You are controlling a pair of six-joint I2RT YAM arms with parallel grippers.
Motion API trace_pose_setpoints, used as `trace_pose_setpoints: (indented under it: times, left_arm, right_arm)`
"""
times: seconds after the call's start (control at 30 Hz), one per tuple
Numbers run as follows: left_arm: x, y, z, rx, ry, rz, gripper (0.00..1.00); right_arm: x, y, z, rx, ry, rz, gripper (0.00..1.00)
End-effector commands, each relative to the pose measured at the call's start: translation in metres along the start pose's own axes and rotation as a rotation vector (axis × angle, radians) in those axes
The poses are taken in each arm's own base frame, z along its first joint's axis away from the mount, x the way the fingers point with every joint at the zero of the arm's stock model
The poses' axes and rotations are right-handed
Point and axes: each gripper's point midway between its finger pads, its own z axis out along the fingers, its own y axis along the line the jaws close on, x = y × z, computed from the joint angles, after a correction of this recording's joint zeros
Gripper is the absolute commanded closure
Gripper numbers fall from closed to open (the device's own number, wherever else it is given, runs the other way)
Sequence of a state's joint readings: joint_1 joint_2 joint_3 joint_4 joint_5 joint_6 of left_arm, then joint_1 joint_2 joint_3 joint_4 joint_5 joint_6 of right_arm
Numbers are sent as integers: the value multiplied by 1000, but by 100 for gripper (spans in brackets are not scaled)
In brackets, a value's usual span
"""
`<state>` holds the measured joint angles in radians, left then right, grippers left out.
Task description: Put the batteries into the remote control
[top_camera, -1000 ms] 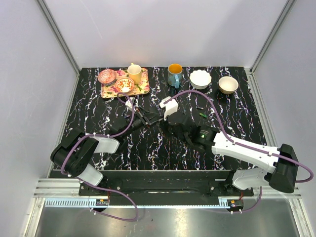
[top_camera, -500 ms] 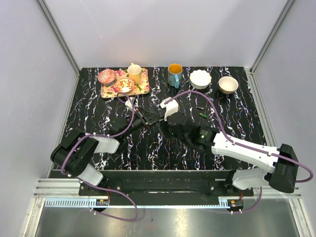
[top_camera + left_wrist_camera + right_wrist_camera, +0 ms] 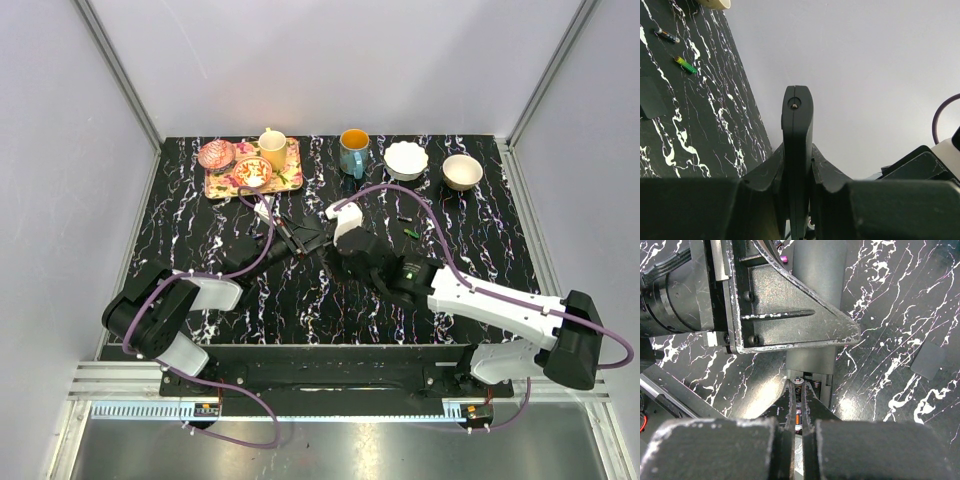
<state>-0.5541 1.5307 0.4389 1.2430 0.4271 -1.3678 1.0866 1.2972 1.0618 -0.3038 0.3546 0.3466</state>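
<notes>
left gripper point(image 3: 797, 165) clamps the remote point(image 3: 797, 117), halfway between the desk's point(image 3: 200, 225) side edges. right gripper point(image 3: 798, 396), narrow, pinches a battery point(image 3: 799, 419) over the bay point(image 3: 813, 384): align ends, press gently.

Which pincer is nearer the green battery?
Right. In the top view the right pincer is a short way left of the green battery; the left pincer farther left.
</notes>
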Motion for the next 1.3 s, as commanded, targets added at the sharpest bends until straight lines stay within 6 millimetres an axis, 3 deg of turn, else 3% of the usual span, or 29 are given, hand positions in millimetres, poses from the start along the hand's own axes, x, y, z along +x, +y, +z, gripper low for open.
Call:
trace_pose_setpoints:
  times: [0.0, 0.17, 0.4, 0.67, 1.27]
  left_arm:
    - [-26, -92, 0, 314, -108, 135, 100]
    - [-26, -94, -1, 318, -109, 136, 100]
    - [-25, -91, -4, 312, -111, 138, 100]
    - [-23, -89, -6, 308, -111, 138, 100]
    - [-21, -79, -7, 286, -110, 131, 100]
  right_arm:
    - [13, 21, 0, -55, 73, 13, 100]
    - [22, 26, 5, -61, 120, 14, 100]
    - [18, 27, 5, -53, 117, 36, 100]
    - [3, 20, -2, -18, 71, 61, 87]
    - [-15, 14, -12, 13, 25, 70, 73]
